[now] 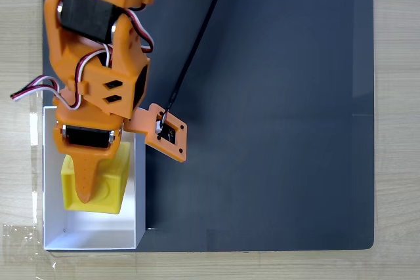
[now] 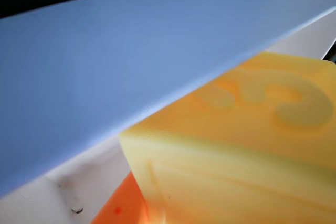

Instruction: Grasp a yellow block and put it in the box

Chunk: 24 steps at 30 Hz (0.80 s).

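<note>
Yellow and single, the block sits inside the one white box at the mat's left edge in the fixed view, its top partly hidden by an orange finger. Whether the fingers pinch it or stand spread, I cannot tell. Close up in the wrist view, the block shows a blurred raised mark I cannot read, beside the box wall.

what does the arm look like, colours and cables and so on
The arm is bright orange printed plastic with black servo blocks set into its links. Small diamond-shaped cut-outs mark the top segment and the wrist shell. Red, white and black wires loop out along its left side in the fixed view. A flat orange bracket carries a small camera board fed by a thin black cable. The gripper tapers to an orange point.
</note>
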Each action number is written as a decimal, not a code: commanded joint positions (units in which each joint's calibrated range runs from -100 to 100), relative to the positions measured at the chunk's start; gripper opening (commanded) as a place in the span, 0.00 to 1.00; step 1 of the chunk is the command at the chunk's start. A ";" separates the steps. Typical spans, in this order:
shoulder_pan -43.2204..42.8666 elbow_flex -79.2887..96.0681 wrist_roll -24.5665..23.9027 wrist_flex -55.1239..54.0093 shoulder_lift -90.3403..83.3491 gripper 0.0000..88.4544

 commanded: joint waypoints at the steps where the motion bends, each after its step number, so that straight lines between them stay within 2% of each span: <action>1: -0.04 -3.74 0.25 -0.88 -0.80 0.41; 6: -0.12 -3.74 0.30 -0.53 -0.97 0.48; 16: -1.30 -5.82 -0.28 -0.19 -4.87 0.47; 19: -2.31 -6.82 -2.69 -0.10 -9.44 0.47; 21: -3.49 -7.27 -5.00 0.95 -13.09 0.45; 24: -5.00 -7.54 -8.62 5.66 -19.70 0.34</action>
